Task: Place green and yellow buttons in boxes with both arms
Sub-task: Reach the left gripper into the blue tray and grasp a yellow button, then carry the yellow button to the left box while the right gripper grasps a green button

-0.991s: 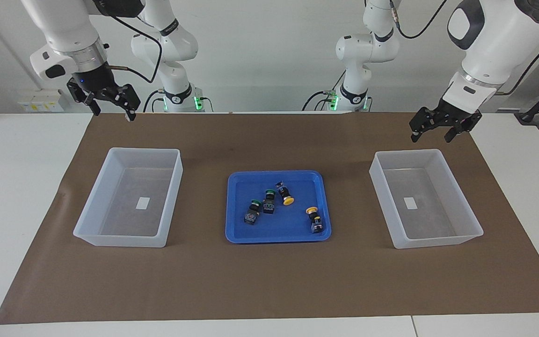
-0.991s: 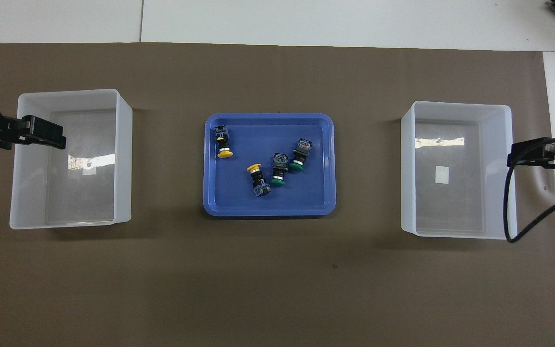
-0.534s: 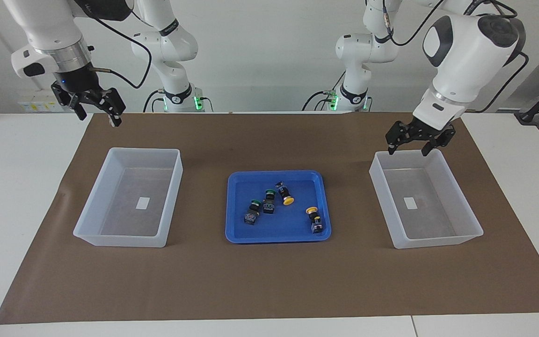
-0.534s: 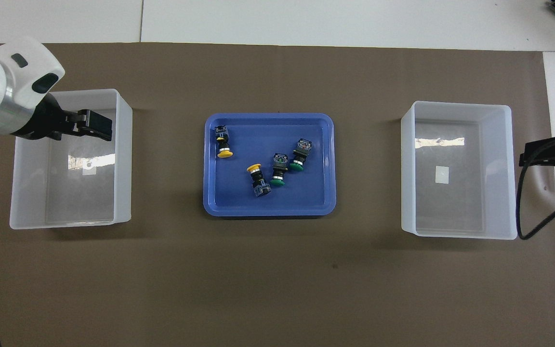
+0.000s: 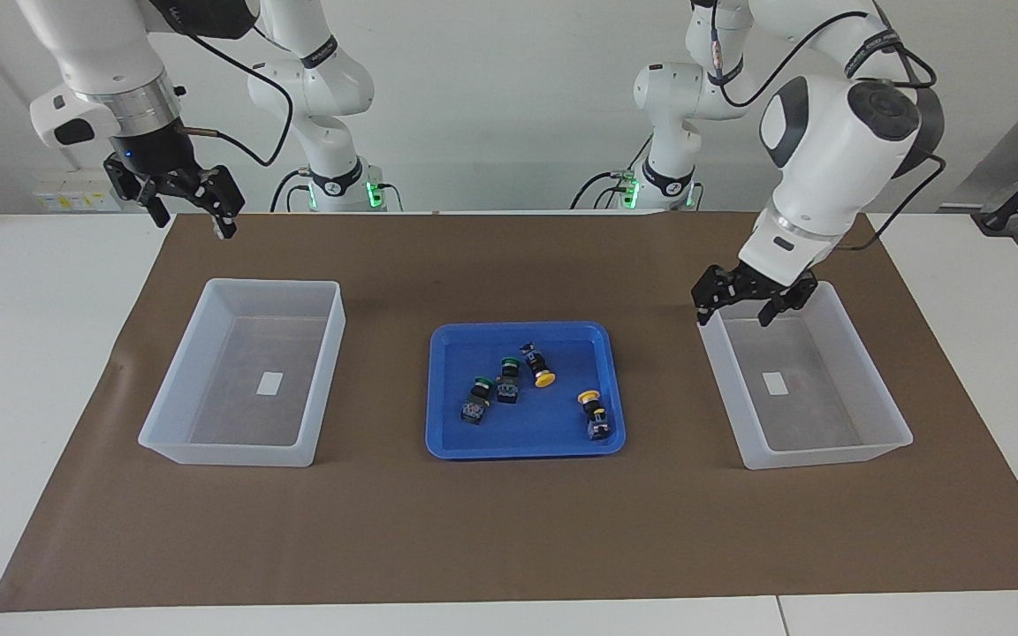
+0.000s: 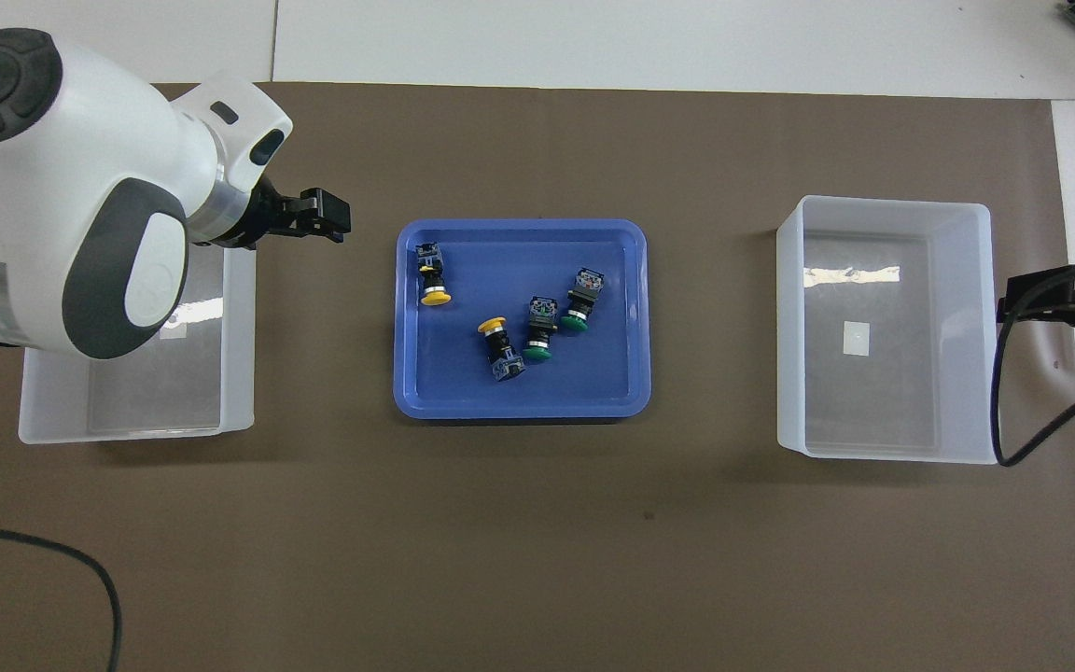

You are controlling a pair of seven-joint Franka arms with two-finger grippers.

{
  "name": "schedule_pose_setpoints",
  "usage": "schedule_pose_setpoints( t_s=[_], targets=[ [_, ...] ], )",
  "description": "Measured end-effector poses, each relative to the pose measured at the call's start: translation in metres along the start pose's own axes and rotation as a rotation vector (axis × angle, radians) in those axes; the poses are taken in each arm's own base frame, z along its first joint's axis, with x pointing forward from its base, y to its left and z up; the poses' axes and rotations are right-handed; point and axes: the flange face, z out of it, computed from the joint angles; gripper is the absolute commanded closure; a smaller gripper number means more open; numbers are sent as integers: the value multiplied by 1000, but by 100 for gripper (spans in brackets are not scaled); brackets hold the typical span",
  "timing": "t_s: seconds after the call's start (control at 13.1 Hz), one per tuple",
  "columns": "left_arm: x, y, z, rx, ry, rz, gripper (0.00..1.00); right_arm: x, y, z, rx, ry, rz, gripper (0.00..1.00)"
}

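Two green buttons (image 5: 482, 383) (image 5: 509, 361) and two yellow buttons (image 5: 545, 379) (image 5: 588, 397) lie on their sides in the blue tray (image 5: 527, 444). From overhead the green caps (image 6: 537, 354) (image 6: 575, 323) and yellow caps (image 6: 436, 298) (image 6: 492, 326) show in the same tray (image 6: 519, 408). A translucent box (image 5: 827, 458) (image 6: 136, 431) sits at the left arm's end, another box (image 5: 226, 452) (image 6: 883, 203) at the right arm's end; only a white label shows in each. My left gripper (image 5: 734, 316) (image 6: 332, 217) hangs open, holding nothing, over the mat between its box and the tray. My right gripper (image 5: 193, 225) (image 6: 1013, 303) waits open in the air, over the mat beside its box.
A brown mat (image 5: 509, 530) covers the white table under tray and boxes. A black cable (image 6: 1004, 411) droops from the right arm beside its box. The left arm's bulky wrist (image 6: 80, 205) hides part of its box from overhead.
The left arm has swung in and down from over its box to the gap between box and tray. The right gripper has shifted only slightly. The buttons have not moved.
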Motion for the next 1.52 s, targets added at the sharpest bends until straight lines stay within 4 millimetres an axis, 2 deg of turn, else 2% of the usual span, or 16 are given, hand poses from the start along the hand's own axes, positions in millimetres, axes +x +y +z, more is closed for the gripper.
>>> schedule_pose_setpoints(
  t_s=[0.23, 0.3, 0.46, 0.84, 1.22, 1.37, 1.52],
  targets=[
    [-2, 43, 59, -7, 1, -25, 0, 0, 0, 0, 0, 0, 0, 0],
    [-4, 53, 78, -6, -6, -29, 0, 0, 0, 0, 0, 0, 0, 0],
    [-5, 65, 104, -9, -1, -39, 0, 0, 0, 0, 0, 0, 0, 0],
    [-1, 63, 131, -11, 14, -48, 9, 0, 0, 0, 0, 0, 0, 0],
    [-15, 66, 161, -11, 15, -67, 17, -1, 5, 3, -4, -19, 9, 0],
    [-22, 70, 169, -15, 22, -70, 20, -3, -3, 5, -3, -20, -8, 0],
    [-25, 73, 172, -18, 28, -69, 23, -4, -24, 10, 3, -10, -48, 0]
  ],
)
